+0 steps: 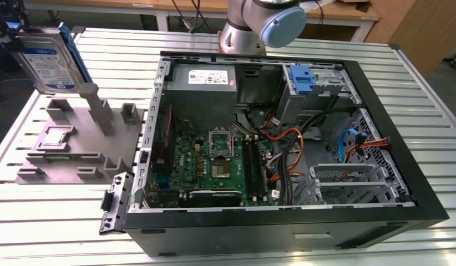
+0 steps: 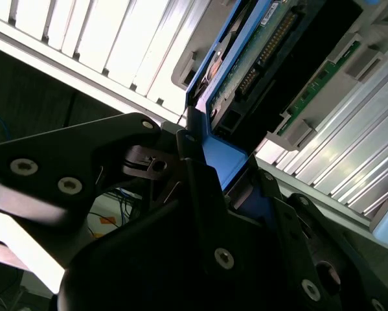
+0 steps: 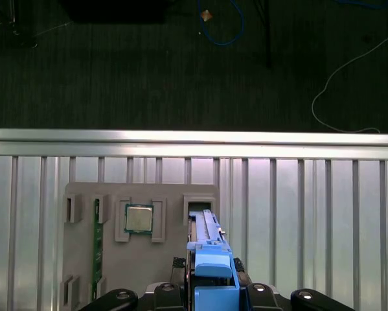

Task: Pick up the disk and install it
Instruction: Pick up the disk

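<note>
The black claw (image 2: 223, 165) is clamped on the blue-framed, silver-grey rectangular disk (image 1: 49, 58), which hangs upright below it over the grey plastic fixture (image 1: 72, 141).

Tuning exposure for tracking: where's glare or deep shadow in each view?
Exterior view: uneven light, table slats at the left blown white, computer case interior shaded. Second wrist view: table slats beside the disk blown white, foreground near black. First wrist view: glare strip along the table edge, floor dark.
</note>
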### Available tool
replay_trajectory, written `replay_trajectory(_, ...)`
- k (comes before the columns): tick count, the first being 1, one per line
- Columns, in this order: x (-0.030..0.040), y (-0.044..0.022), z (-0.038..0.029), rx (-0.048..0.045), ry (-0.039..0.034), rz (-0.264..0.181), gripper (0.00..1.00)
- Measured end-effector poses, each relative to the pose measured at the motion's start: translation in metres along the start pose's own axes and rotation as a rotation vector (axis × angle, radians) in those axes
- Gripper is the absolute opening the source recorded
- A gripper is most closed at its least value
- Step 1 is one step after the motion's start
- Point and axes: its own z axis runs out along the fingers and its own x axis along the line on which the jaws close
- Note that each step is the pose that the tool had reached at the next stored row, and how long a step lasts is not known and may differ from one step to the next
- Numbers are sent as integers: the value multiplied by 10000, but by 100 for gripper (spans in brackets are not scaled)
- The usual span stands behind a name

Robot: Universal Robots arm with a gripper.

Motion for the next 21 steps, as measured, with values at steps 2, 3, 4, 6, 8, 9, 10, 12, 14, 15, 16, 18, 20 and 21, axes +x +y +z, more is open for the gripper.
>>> replay_trajectory(2, 0, 0, -1, 0, 0, 0, 37)
replay_trajectory(3, 0, 0, -7, -1, 1, 0, 37)
replay_trajectory(4, 0, 0, -8, -1, 1, 0, 37)
replay_trajectory(6, 0, 1, -12, -2, 1, 0, 37)
replay_trajectory(8, -1, 0, -18, -1, 1, 0, 37)
replay_trajectory(9, -1, 1, -20, -1, 1, 0, 37)
replay_trajectory(10, -1, 0, -22, 0, 0, 0, 37)
replay_trajectory(12, -1, 0, -25, 0, 0, 0, 37)
replay_trajectory(14, -1, 1, -29, -1, 1, 0, 37)
replay_trajectory(15, -1, 1, -32, -1, 1, 0, 37)
replay_trajectory(16, -1, 1, -33, -1, 0, 0, 37)
replay_trajectory(18, -1, 1, -36, -1, 0, 0, 37)
replay_trajectory(20, -1, 1, -39, -1, 0, 0, 37)
replay_trajectory(21, -1, 1, -41, -1, 0, 0, 37)
